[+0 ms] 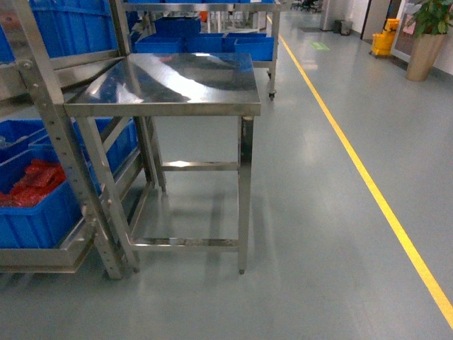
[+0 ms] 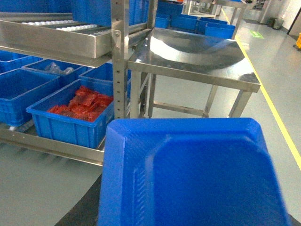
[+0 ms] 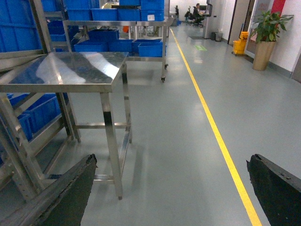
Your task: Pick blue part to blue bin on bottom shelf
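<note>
The blue part (image 2: 193,174) fills the left wrist view at six o'clock; whether the left claw grips it I cannot tell. It looks like stiff, light, smooth plastic, best held by its rim. The right claw (image 3: 174,188) gapes empty.

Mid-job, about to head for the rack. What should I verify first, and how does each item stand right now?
1. Blue part at the left wrist camera: ok, it fills the lower view.
2. Left pincer grip on it: cannot tell, the part hides the jaws.
3. Right pincer open, nothing between: ok.
4. Bottom shelf in sight: ok.
5. Nearest blue bin free: not ok, red parts fill it.
6. Next blue bin free: ok, no contents visible.
</note>
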`<state>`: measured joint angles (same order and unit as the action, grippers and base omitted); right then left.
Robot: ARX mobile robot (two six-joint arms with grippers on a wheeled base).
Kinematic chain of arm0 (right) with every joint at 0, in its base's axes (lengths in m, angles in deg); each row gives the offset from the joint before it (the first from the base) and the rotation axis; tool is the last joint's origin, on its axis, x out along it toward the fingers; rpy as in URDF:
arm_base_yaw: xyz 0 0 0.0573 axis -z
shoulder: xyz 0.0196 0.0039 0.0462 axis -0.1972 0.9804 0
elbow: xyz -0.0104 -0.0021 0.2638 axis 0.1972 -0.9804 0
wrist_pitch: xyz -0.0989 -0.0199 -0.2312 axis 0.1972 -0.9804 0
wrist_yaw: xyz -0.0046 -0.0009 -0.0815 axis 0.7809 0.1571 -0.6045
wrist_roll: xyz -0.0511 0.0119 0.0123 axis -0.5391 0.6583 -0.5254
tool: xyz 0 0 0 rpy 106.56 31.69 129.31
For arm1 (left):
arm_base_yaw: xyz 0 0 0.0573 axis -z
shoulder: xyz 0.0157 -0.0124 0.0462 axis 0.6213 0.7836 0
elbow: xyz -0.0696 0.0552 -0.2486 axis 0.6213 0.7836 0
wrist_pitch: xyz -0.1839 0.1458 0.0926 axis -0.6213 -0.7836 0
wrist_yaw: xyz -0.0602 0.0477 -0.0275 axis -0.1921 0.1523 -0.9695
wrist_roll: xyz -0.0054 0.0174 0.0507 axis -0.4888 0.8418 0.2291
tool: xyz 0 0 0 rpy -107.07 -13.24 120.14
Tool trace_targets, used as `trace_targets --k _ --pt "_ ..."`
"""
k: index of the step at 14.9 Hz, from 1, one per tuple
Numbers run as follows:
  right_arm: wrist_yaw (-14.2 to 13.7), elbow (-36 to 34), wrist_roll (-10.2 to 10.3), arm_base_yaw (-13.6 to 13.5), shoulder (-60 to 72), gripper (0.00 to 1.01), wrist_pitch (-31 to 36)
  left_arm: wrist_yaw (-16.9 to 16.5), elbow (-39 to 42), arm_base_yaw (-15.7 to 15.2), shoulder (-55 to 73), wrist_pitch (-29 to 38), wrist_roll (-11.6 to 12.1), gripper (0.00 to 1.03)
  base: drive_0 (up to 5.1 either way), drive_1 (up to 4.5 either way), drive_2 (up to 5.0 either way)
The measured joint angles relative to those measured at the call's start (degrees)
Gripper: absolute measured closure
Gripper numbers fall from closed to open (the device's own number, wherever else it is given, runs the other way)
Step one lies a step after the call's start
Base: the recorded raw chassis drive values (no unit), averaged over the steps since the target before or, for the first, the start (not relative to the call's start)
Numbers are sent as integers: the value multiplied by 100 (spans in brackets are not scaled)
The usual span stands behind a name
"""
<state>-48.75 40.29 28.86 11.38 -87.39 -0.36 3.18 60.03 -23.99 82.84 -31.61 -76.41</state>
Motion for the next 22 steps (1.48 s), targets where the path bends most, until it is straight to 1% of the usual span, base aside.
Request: trace_targets --k 12,13,14,15,16,22 --pt "0 0 0 0 0 3 20 15 0 0 -20 2 0 60 3 423 -416" --pt "0 0 0 0 0 3 -33 13 0 0 -2 -2 0 60 0 0 0" --pt "0 0 0 0 0 3 50 9 0 0 9 -2 0 60 0 0 0" --pt "0 0 0 0 0 3 -46 7 0 0 24 -33 0 60 0 0 0" --pt "0 0 0 0 0 3 28 7 0 0 9 -4 0 60 0 0 0" --pt "-2 0 0 0 0 3 4 4 0 0 2 -15 0 60 -491 249 249"
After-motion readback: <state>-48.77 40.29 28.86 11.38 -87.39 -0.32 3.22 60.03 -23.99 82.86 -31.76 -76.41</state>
